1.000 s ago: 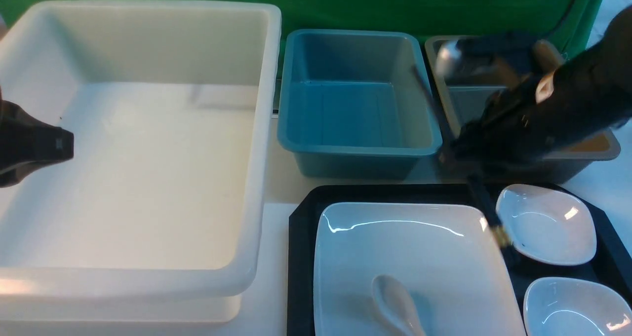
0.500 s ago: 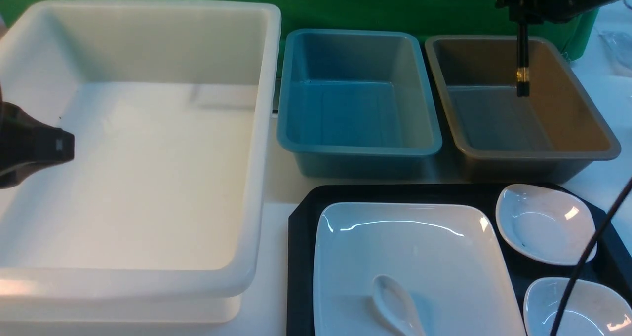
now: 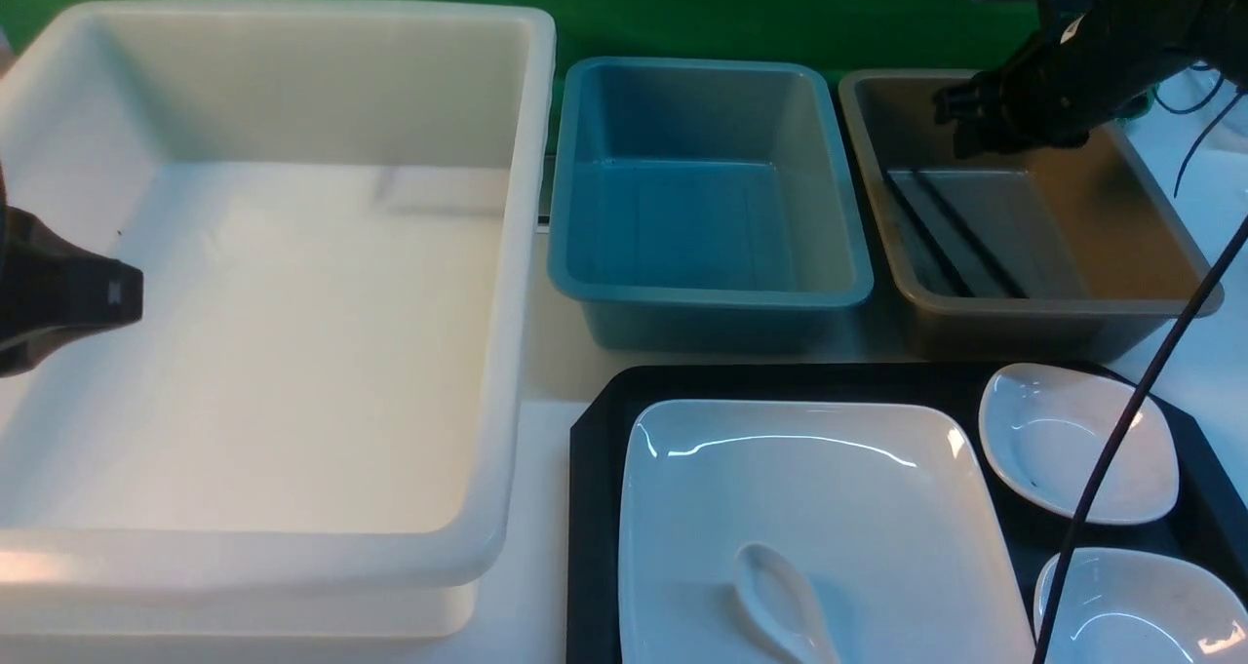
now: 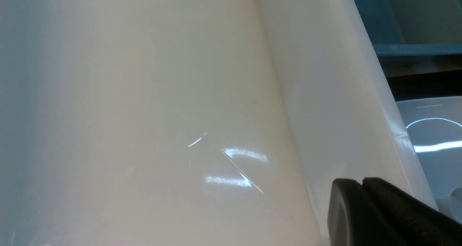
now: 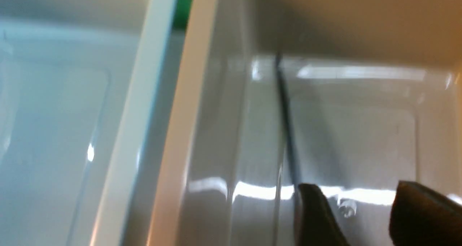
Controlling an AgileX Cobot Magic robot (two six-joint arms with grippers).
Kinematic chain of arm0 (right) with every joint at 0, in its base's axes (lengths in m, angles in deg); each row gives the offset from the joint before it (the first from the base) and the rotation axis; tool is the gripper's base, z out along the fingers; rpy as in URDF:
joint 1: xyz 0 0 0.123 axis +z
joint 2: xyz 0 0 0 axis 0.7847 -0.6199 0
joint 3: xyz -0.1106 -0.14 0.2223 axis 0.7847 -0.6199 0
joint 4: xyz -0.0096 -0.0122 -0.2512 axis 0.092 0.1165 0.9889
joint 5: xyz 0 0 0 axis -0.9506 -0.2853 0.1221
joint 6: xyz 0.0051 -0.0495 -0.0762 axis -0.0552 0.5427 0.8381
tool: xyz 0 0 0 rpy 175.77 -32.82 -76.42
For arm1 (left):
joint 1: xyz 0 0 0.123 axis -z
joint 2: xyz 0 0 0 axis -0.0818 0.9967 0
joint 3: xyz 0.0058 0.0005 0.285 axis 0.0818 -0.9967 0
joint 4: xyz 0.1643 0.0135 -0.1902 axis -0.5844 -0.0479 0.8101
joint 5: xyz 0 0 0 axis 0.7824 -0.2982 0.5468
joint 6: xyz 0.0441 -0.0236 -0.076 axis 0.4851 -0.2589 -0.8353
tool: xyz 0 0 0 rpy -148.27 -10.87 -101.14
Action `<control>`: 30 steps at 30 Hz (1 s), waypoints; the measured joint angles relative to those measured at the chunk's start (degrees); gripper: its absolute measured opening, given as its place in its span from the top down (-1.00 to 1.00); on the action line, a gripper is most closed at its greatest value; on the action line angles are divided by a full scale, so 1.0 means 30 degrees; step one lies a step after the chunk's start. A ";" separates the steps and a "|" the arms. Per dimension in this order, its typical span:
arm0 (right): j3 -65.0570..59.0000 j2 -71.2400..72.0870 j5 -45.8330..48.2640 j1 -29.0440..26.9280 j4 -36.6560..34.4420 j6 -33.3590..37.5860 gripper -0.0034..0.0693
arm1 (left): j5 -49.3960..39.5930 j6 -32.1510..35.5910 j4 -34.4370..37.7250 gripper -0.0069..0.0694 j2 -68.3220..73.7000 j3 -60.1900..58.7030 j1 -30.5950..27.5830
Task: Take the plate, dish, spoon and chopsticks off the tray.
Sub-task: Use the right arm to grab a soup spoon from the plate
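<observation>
The pair of long thin black chopsticks (image 3: 951, 235) is seen lying on the floor of the grey-brown rectangular plastic tub (image 3: 1033, 305), at its left part, slanted from the far wall toward the near wall. The right gripper (image 3: 960, 128) hangs above the far part of this tub. In the right wrist view its two dark fingers (image 5: 314, 217) stand clearly apart. Nothing is held between them, and the chopsticks are not touched by them. That view is blurred, so only one dark stick is made out there.

The large black plastic tray (image 3: 595, 469) with cut corners is placed in front of the tubs. The large glossy white rounded-square plate (image 3: 829, 479) rests on it and fills its left and middle part. The small white ceramic soup spoon (image 3: 780, 601) lies on the plate near its front edge. Two small white bowl-like dishes are set on the right part of the tray, one farther (image 3: 1072, 445) and one nearer (image 3: 1141, 610), just beside the plate.

An empty blue rectangular plastic tub (image 3: 702, 298) stands between the grey-brown tub and the big white rectangular plastic tub (image 3: 517, 254). The left gripper (image 3: 132, 293) is held over the left side of the white tub. As far as can be judged from the left wrist view, its fingers are pressed together, with only a thin seam between them, and nothing is gripped.
</observation>
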 joint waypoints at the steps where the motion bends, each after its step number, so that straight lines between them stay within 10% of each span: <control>1: 0.0000 0.0105 0.0726 0.0017 0.0000 0.0000 -0.04 | 0.0017 0.0000 0.0000 0.77 0.0000 0.0000 0.0000; 9: 0.0091 0.4205 0.8644 0.0037 -0.1845 0.1453 0.76 | 0.0081 0.0000 -0.0007 0.77 0.0000 0.0000 0.0000; 14: -0.3158 0.8288 0.8655 0.1524 -0.3492 0.2416 0.82 | 0.0081 0.0000 -0.0007 0.77 0.0000 0.0000 0.0000; 19: -0.7665 1.1262 0.8329 0.5706 -0.3355 0.2416 0.51 | 0.0237 0.0000 0.0051 0.77 0.0020 0.0000 0.0000; 22: -1.1326 1.2241 0.7077 1.0372 -0.0608 0.0491 -0.01 | 0.0335 0.0000 0.0128 0.77 0.0020 0.0000 0.0000; 30: -1.6159 1.1132 0.4647 1.4271 0.3680 -0.4653 -0.65 | 0.0050 0.0391 -0.0287 0.77 0.0020 0.0000 0.0000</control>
